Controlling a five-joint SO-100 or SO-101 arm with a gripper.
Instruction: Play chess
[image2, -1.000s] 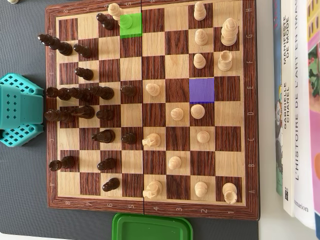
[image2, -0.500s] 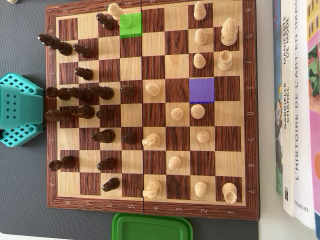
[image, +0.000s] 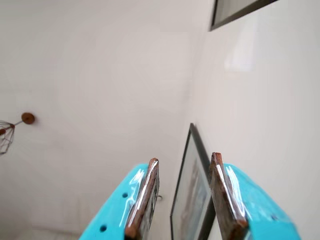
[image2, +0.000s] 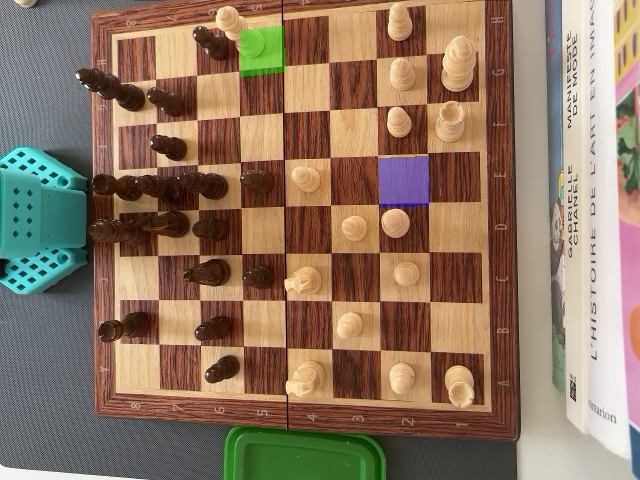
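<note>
A wooden chessboard (image2: 300, 408) fills the overhead view, dark pieces (image2: 168, 187) crowding its left half and light pieces (image2: 401, 73) spread over the right half. One top-row square is tinted green (image2: 262, 62) with a piece (image2: 252, 42) standing on it. An empty square right of centre is tinted purple (image2: 404, 180). The teal arm (image2: 35, 220) sits folded off the board's left edge. In the wrist view my gripper (image: 185, 158) points up at a wall, open, with nothing between its brown-padded fingers (image: 148, 187).
A green plastic lid (image2: 305, 455) lies below the board's lower edge. Books (image2: 595, 200) are stacked along the right side. The top of the light piece (image2: 230, 20) on the green square shows near the board's top border. A framed picture (image: 192, 200) hangs on the wall behind the jaws.
</note>
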